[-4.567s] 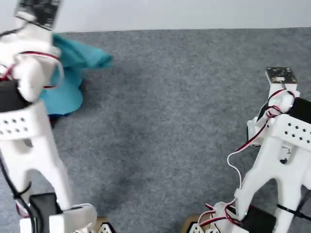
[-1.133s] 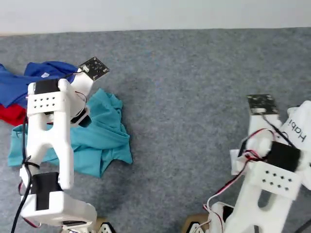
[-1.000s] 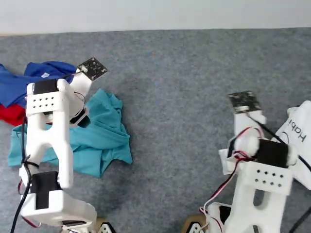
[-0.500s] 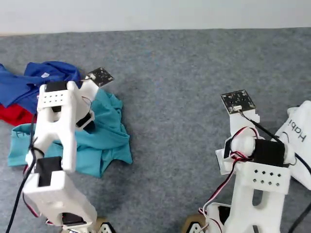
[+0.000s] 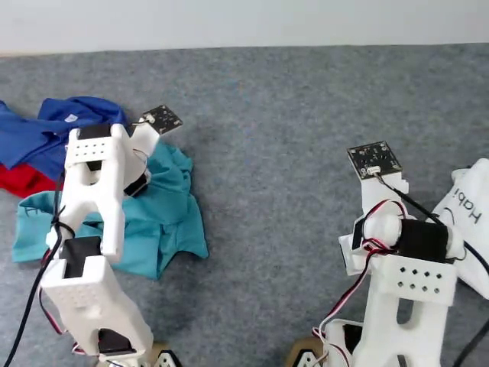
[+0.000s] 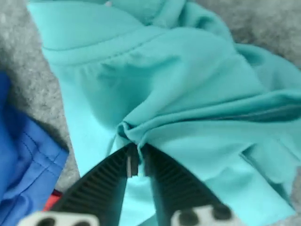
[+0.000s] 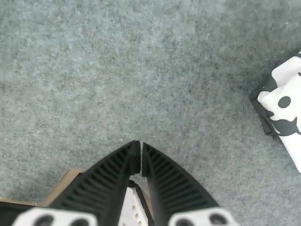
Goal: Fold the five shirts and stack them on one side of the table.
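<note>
A crumpled teal shirt (image 5: 164, 218) lies on the grey table at the left. My left arm (image 5: 95, 180) stands over it. In the left wrist view my left gripper (image 6: 136, 153) is shut on a raised fold of the teal shirt (image 6: 188, 94). A blue shirt (image 5: 46, 130) lies bunched behind it, on top of a red shirt (image 5: 19, 180). The blue shirt (image 6: 21, 160) sits close beside the gripper, with a sliver of red (image 6: 51, 202) under it. My right gripper (image 7: 141, 145) is shut with nothing in it, low over bare table. A white printed shirt (image 5: 466, 206) lies at the right edge.
The grey table surface (image 5: 283, 153) between the two arms is bare. The right arm (image 5: 405, 260) stands close to the white shirt (image 7: 282, 101). The table's far edge (image 5: 244, 49) meets a pale wall.
The left arm has come down with the teal shirt, which now lies on the table. The right arm's wrist swung left, then held still.
</note>
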Controlling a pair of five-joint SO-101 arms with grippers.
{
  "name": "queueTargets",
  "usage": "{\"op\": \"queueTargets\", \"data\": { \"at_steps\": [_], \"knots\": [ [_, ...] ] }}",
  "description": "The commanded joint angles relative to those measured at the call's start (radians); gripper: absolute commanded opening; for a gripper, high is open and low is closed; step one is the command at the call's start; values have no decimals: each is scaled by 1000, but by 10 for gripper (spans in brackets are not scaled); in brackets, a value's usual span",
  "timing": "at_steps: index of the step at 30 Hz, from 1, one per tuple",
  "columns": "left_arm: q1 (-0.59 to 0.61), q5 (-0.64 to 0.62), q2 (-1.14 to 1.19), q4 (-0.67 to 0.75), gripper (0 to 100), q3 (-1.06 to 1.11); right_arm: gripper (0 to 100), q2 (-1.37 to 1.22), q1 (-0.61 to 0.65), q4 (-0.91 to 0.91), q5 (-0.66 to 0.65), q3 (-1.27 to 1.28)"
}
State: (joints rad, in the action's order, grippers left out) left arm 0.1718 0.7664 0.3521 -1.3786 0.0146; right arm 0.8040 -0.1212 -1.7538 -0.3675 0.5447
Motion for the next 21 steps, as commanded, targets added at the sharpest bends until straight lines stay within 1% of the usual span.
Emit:
{"op": "queueTargets", "data": {
  "at_steps": [1,6,9,13,18,21],
  "knots": [
    [-41,0,-55,-75,2,-62,9,8,12,-25,-2,-41],
    [-133,-12,-180,-127,2,-79,9,8,12,-25,-2,-41],
    [-221,-68,-262,-157,2,-81,9,8,10,-25,-2,-41],
    [-370,-164,-345,-175,2,-81,9,8,10,-25,-2,-41],
    [-551,-270,-377,-167,2,-85,9,10,8,-27,-2,-44],
    [-637,-330,-374,-160,2,-113,9,15,7,-27,-3,-46]
  ]
}}
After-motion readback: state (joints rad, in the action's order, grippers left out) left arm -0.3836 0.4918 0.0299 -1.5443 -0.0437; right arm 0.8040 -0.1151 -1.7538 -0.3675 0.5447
